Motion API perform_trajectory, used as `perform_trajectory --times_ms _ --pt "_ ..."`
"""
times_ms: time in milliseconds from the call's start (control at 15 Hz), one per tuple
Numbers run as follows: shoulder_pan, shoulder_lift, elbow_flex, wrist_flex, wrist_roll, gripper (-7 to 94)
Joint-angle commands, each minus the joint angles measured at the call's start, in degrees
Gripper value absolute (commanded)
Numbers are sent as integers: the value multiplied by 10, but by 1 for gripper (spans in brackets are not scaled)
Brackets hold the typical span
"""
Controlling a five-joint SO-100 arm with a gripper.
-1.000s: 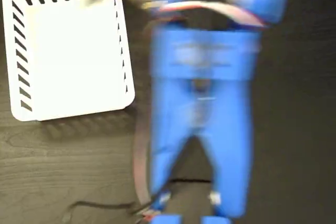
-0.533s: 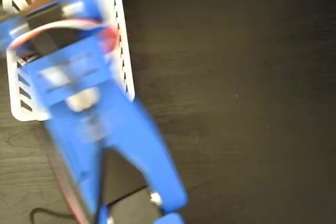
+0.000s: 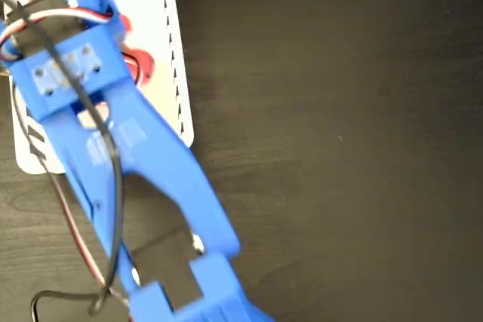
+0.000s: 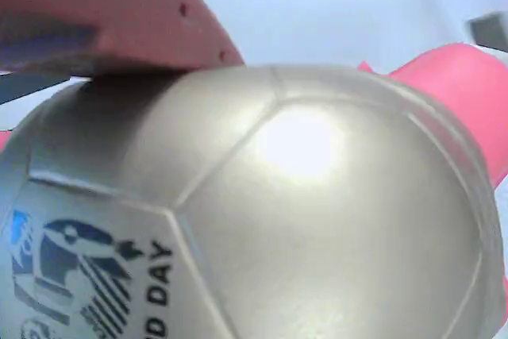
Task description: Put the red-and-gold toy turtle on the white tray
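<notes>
Arm (image 3: 113, 148) now over tray (image 3: 170, 50)

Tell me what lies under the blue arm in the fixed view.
Under the blue arm is the white tray. A red part of the toy turtle peeks out beside it. The arm covers the rest of the turtle and the claw.

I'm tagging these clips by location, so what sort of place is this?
Probably a hobby or lab bench: a dark wood-grain tabletop, a blue arm with loose wiring, and just a white tray and a toy turtle as props.
</notes>
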Motion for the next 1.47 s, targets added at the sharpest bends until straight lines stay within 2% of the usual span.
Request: perform_trajectory --times_ms 0,533,800,933,1000,1200,1400 --pt "11 11 -23 2 6 0" --pt "40 -25 -25 -35 14 0" --pt "31 -44 -25 -41 18 5" --pt "25 -48 -26 -43 20 19" --pt "24 -52 -26 -45 22 22" --pt "16 -58 -26 -47 25 44" --pt "11 -58 -26 -47 30 54"
